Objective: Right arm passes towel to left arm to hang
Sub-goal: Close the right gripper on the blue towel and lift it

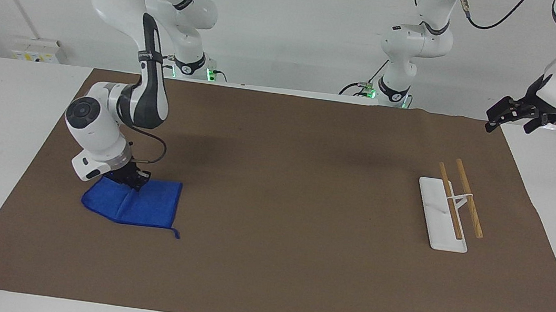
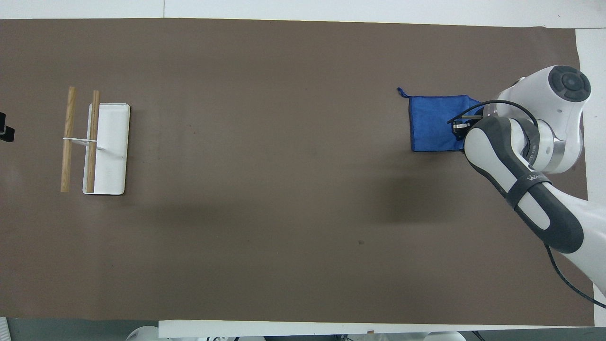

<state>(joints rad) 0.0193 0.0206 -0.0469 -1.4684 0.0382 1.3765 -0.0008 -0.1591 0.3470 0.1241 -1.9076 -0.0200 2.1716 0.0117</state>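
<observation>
The blue towel (image 1: 136,205) lies on the brown mat at the right arm's end of the table. The edge nearer to the robots is raised and bunched. Its loop (image 1: 174,232) trails on the mat at a corner farther from the robots. My right gripper (image 1: 129,180) is shut on that raised edge, low over the mat. In the overhead view the right gripper (image 2: 458,128) is half hidden by the forearm at the towel's (image 2: 435,124) edge. My left gripper (image 1: 511,121) waits, open and empty, in the air over the mat's corner at the left arm's end.
A white rack base (image 1: 442,218) with two wooden bars (image 1: 469,198) stands at the left arm's end; it also shows in the overhead view (image 2: 111,151). The brown mat (image 1: 305,191) covers the table. Two smaller arms with green-lit bases stand at the robots' edge.
</observation>
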